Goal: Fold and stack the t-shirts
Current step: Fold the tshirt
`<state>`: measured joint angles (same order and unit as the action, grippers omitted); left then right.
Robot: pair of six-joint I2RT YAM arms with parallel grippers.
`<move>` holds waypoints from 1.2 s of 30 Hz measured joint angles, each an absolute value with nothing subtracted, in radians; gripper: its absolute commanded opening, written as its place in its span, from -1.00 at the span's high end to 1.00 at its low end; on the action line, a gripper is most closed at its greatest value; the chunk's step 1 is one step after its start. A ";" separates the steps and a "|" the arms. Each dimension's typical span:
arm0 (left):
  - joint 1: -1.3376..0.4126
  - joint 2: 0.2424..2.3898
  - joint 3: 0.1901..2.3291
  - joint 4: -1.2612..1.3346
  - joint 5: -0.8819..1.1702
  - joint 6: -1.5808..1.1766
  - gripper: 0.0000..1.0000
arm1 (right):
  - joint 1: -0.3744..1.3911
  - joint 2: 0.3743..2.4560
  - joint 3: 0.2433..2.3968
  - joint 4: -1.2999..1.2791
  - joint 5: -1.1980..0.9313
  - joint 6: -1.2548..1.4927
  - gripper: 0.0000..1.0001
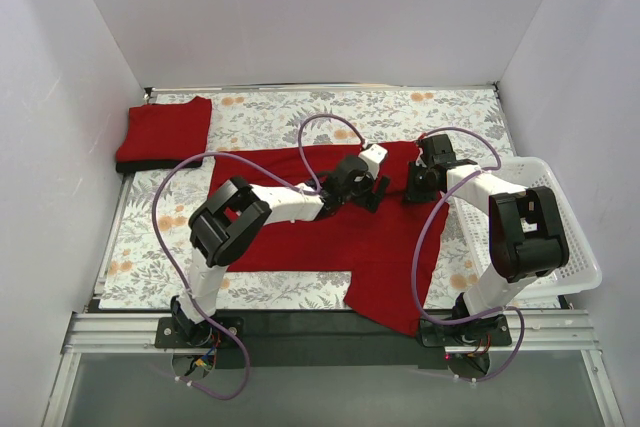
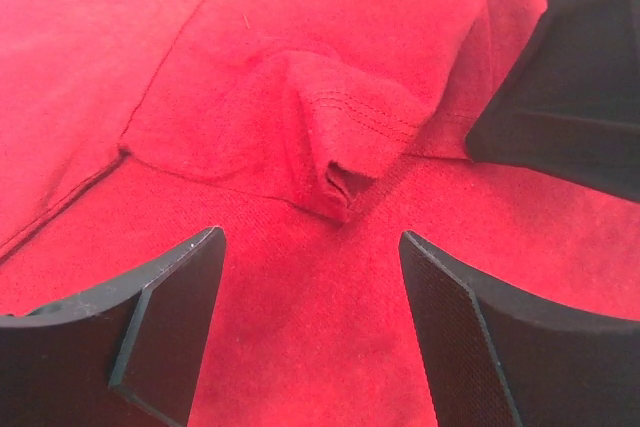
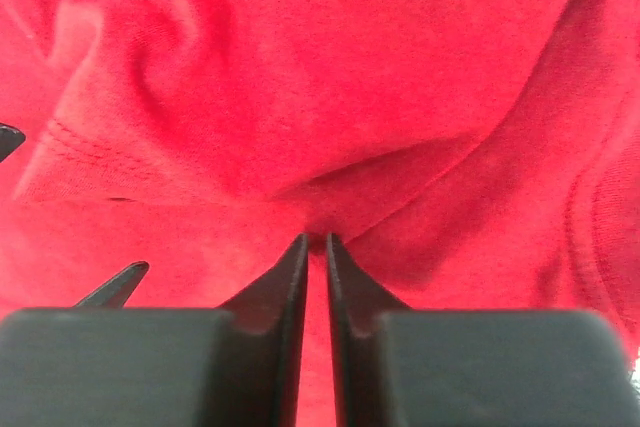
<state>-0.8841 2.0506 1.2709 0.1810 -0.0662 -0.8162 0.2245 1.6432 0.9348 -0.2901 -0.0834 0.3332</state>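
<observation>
A red shirt (image 1: 330,237) lies spread over the middle of the flowered surface (image 1: 280,122), its near hem hanging off the front edge on the right side. Both arms reach in over its far part and meet there, close to one another. The left pincer (image 1: 378,190) hovers low over the cloth with its fingers (image 2: 165,297) spread wide; in its wrist view a small raised tuck of stitched hem (image 2: 345,147) stands up from the shirt just beyond the open gap, not touched by either finger. The dark body of the right pincer (image 2: 580,77) fills the upper right corner of that view. In the top view the right pincer (image 1: 412,187) sits just right of the left one, over the shirt's far right part. In its own wrist view the right pincer (image 3: 315,239) has its fingers (image 3: 280,282) pressed almost together – only a thin slit between them – with the tips pinching a fold of the shirt, and the cloth creases outward from that spot. A folded shirt (image 1: 165,132), also red, rests in the far left corner of the surface, well apart from the arms. A white basket (image 1: 585,267) stands at the right edge, beside the right arm – part of it overhangs the surface.
</observation>
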 measured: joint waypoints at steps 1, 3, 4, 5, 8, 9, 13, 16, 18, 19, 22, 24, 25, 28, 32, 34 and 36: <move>-0.886 2.056 1.272 0.185 -0.068 -0.812 -0.30 | 0.224 1.643 0.934 -0.290 -0.077 0.333 0.49; -0.888 2.064 1.272 0.191 -0.071 -0.807 -0.30 | 0.224 1.643 0.934 -0.291 -0.061 0.334 0.47; -0.888 2.069 1.273 0.195 -0.072 -0.805 -0.30 | 0.224 1.643 0.935 -0.291 -0.054 0.334 0.47; -0.888 2.073 1.273 0.197 -0.072 -0.803 -0.30 | 0.224 1.643 0.935 -0.291 -0.050 0.334 0.47; -0.890 2.083 1.275 0.200 -0.075 -0.799 -0.29 | 0.224 1.644 0.935 -0.291 -0.041 0.336 0.46; -0.890 2.088 1.278 0.204 -0.077 -0.797 -0.29 | 0.224 1.644 0.935 -0.290 -0.040 0.336 0.47; -0.890 2.093 1.279 0.208 -0.081 -0.793 -0.27 | 0.224 1.661 0.935 -0.289 -0.040 0.337 0.49; -0.891 2.093 1.279 0.212 -0.086 -0.792 -0.25 | 0.224 1.665 0.935 -0.283 -0.044 0.337 0.64; -0.891 2.093 1.279 0.213 -0.090 -0.791 -0.24 | 0.224 1.668 0.935 -0.281 -0.044 0.336 0.89; -0.891 2.093 1.279 0.215 -0.091 -0.791 -0.24 | 0.224 1.669 0.935 -0.281 -0.045 0.338 0.97; -0.892 2.093 1.279 0.217 -0.092 -0.789 -0.18 | 0.224 1.669 0.935 -0.279 -0.049 0.338 0.97; -0.892 2.093 1.279 0.218 -0.093 -0.788 -0.15 | 0.224 1.669 0.935 -0.279 -0.051 0.337 0.97; -0.892 2.093 1.279 0.219 -0.093 -0.786 -0.15 | 0.224 1.669 0.935 -0.279 -0.051 0.337 0.97; -0.892 2.093 1.279 0.221 -0.093 -0.780 -0.13 | 0.224 1.666 0.935 -0.283 -0.052 0.336 0.97; -0.892 2.093 1.279 0.231 -0.093 -0.768 -0.06 | 0.224 1.651 0.935 -0.293 -0.051 0.336 0.90; -0.892 2.093 1.279 0.241 -0.093 -0.760 0.01 | 0.224 1.643 0.936 -0.297 -0.052 0.336 0.88; -0.892 2.094 1.279 0.247 -0.093 -0.753 0.05 | 0.224 1.642 0.941 -0.300 -0.056 0.336 0.88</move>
